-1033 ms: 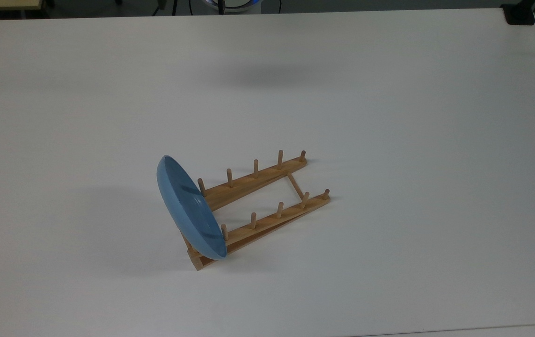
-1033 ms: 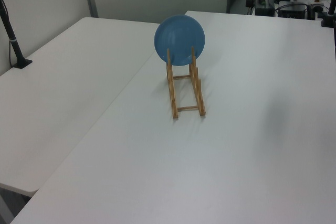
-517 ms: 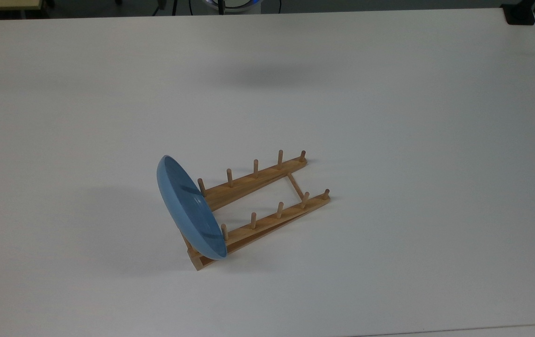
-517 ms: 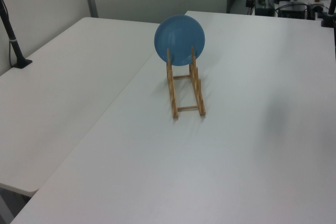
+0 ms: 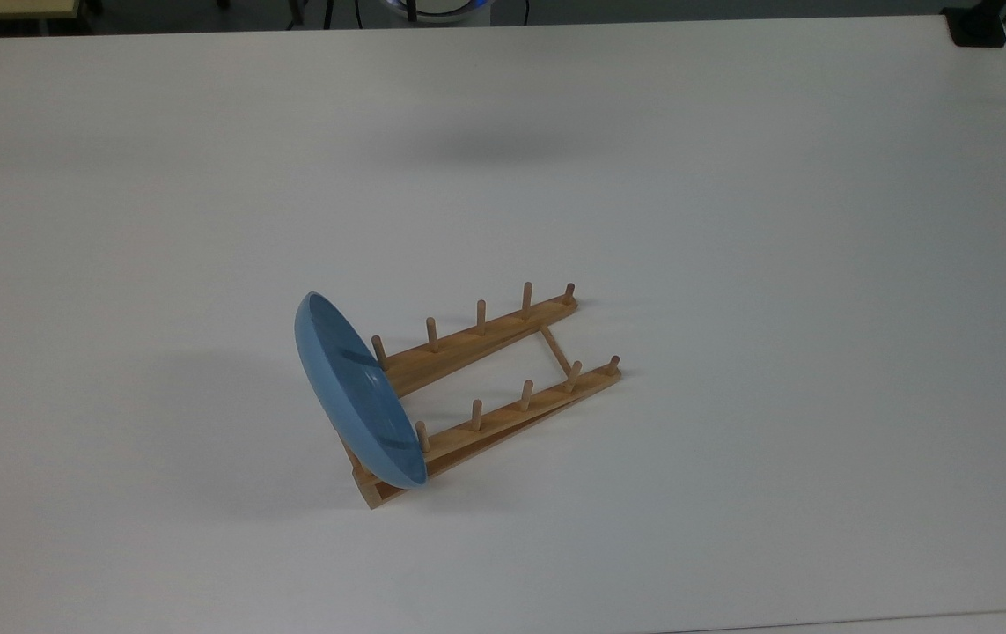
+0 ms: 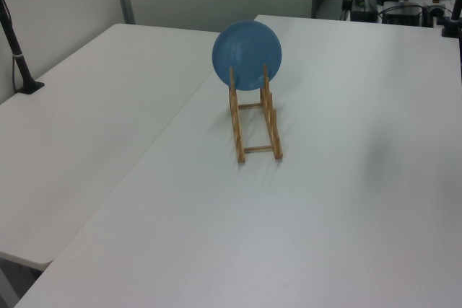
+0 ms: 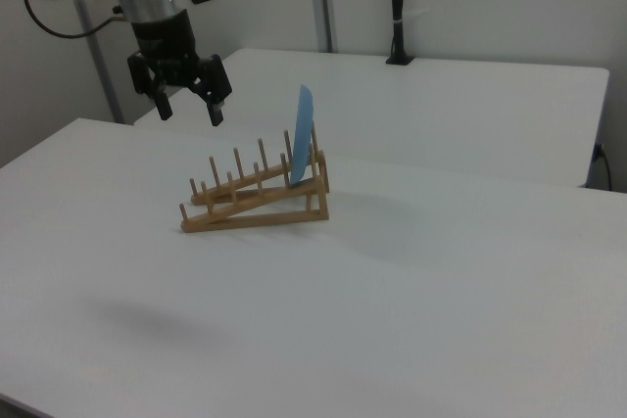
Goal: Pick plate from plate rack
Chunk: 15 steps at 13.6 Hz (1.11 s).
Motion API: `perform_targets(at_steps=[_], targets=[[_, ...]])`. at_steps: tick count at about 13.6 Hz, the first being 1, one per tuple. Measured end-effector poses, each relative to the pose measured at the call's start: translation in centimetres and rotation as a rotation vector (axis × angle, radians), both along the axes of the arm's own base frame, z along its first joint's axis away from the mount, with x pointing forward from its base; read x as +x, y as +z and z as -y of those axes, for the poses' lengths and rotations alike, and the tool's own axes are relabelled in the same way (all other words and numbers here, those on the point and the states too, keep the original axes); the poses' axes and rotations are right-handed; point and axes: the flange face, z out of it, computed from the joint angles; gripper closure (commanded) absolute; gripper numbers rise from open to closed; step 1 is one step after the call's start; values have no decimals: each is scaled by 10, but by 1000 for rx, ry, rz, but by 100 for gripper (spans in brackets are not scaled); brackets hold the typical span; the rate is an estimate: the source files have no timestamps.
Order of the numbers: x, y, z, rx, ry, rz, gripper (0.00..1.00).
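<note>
The light-blue plate (image 5: 353, 392) stands on edge in the end slot of the wooden plate rack (image 5: 489, 387), at the top view's left end of the rack. In the left view the plate (image 6: 247, 55) faces the camera at the far end of the rack (image 6: 255, 120). In the right view the plate (image 7: 303, 136) is edge-on at the raised right end of the rack (image 7: 257, 195). The gripper (image 7: 188, 112) hangs open in the air, above and to the right view's left of the rack, well apart from the plate, with nothing between its fingers.
The rack stands on a wide white table (image 5: 731, 220). A second white table (image 6: 79, 128) adjoins it on the left view's left, with a black post (image 6: 18, 55) on it. A black block (image 5: 978, 26) sits at the top view's far right corner.
</note>
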Motion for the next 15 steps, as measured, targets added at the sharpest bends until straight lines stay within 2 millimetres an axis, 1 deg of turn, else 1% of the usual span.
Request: perform_targets(at_steps=[4, 7, 10, 11, 13, 15], targets=[[1, -2, 10, -77, 157, -13, 0], [13, 1, 17, -162, 189, 54, 0], [32, 9, 24, -197, 172, 198, 0], [38, 8, 28, -197, 160, 238, 0], [53, 5, 34, -168, 107, 330, 0], [72, -3, 38, -119, 1, 432, 0]])
